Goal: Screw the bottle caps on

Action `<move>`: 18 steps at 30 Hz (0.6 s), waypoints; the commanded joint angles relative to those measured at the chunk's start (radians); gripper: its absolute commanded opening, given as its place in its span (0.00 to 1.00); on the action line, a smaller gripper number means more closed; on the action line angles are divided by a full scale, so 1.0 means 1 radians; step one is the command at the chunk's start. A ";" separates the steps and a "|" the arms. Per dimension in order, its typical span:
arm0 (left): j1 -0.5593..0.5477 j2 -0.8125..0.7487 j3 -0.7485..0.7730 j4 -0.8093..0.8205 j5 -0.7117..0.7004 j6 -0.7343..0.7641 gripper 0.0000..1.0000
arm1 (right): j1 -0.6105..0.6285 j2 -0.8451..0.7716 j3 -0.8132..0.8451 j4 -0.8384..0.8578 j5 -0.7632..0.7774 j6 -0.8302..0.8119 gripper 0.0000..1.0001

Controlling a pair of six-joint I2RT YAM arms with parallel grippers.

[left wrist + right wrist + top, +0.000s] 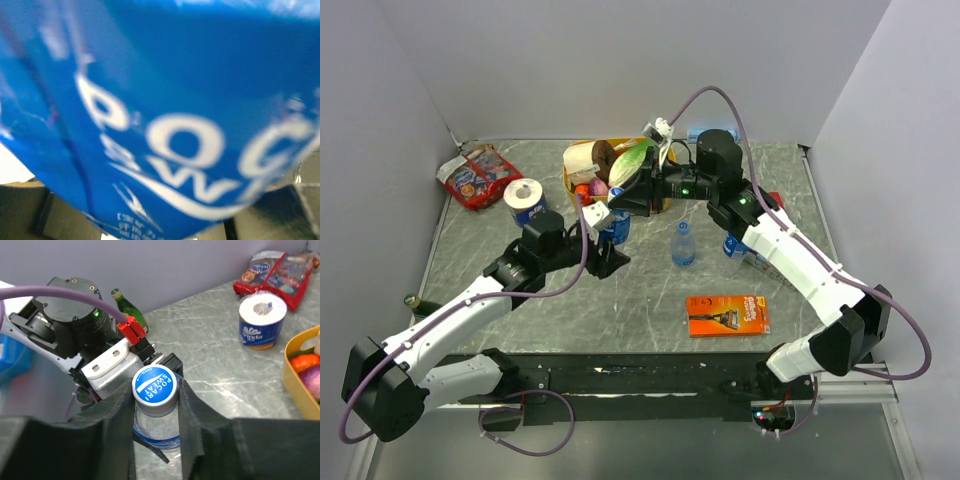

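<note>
A small clear bottle [617,229] with a blue label [165,115] is held upright in the air left of the table's middle. My left gripper [607,252] is shut on its body, and the label fills the left wrist view. A blue bottle cap [155,384] sits on this bottle's neck. My right gripper [155,392] reaches in from the side and is shut on that cap, with a dark finger [117,412] pressed against each side. A second bottle [684,243], with its cap on, stands free at mid-table. A third bottle [734,246] is partly hidden beside the right arm.
An orange razor pack [727,314] lies near the front. A yellow bowl [570,180] of food stands at the back, with a toilet roll [526,198] and a red snack bag [478,177] to its left. A green glass bottle [412,300] stands at the left edge.
</note>
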 commanded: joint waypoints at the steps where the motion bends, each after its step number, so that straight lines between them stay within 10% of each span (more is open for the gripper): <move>1: -0.005 0.003 0.042 0.017 0.029 0.031 0.24 | 0.007 0.016 0.062 0.033 -0.016 -0.045 0.22; 2: -0.005 0.002 0.040 0.008 0.015 0.031 0.67 | 0.007 0.013 0.067 0.012 0.003 -0.073 0.19; 4: -0.005 -0.009 0.031 -0.036 -0.088 0.032 0.99 | 0.007 0.007 0.062 -0.034 0.013 -0.164 0.17; 18: 0.214 -0.190 -0.091 -0.235 -0.216 0.110 0.96 | 0.008 -0.024 -0.178 0.059 0.103 -0.408 0.15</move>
